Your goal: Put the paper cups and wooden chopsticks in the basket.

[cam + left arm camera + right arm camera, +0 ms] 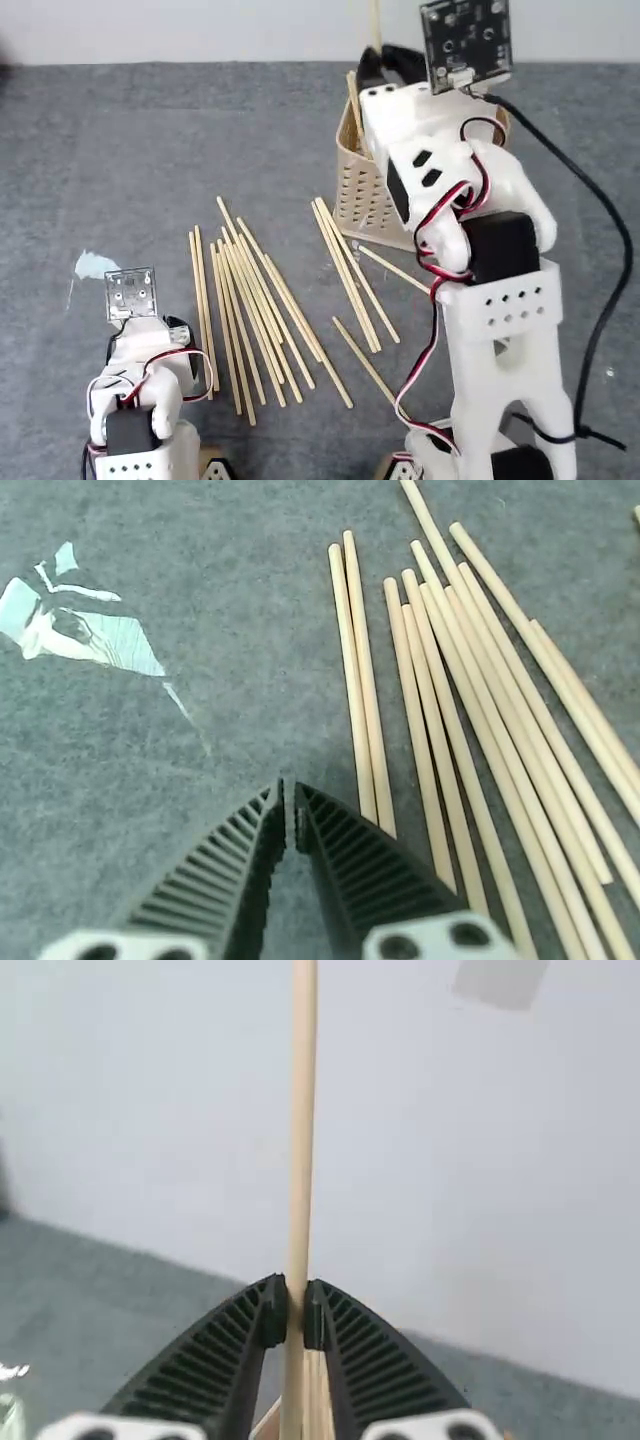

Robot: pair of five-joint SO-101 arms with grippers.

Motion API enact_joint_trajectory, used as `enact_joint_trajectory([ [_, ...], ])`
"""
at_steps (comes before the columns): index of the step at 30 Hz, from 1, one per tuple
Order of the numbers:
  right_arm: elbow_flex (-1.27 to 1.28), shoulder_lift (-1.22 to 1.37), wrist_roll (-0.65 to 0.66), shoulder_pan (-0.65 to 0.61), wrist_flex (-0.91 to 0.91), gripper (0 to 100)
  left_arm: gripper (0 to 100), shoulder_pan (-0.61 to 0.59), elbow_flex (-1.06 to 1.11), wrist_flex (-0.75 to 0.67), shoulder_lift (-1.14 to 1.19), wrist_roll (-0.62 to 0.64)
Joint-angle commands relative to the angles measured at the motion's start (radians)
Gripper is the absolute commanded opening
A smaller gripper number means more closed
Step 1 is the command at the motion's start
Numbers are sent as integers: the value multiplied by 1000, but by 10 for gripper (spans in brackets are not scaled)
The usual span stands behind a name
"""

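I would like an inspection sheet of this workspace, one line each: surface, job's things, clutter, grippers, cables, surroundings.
Surface: grey table, nothing spilled on it.
Job's things: many chopsticks lie loose on the table; the basket stands at the far side under the right arm; the held chopstick is upright over it.
Clutter: a pale blue scrap beside the left arm.
Grippers: right gripper shut on the held chopstick; left gripper shut, empty, low over the table.
Cables: wires loop along both arms; a black cable hangs beside the right arm.
Surroundings: white wall behind the table.
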Motion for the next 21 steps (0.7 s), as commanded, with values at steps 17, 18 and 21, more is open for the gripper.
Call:
enact_joint_trajectory([
  [17,698,-111,5,84,-739,8,14,-2,-48,5,-18,6],
  [18,706,-111,5,82,-739,9,14,-2,-48,5,-18,6],
  [21,712,-111,5,79,-728,9,14,-2,-48,5,-18,6],
])
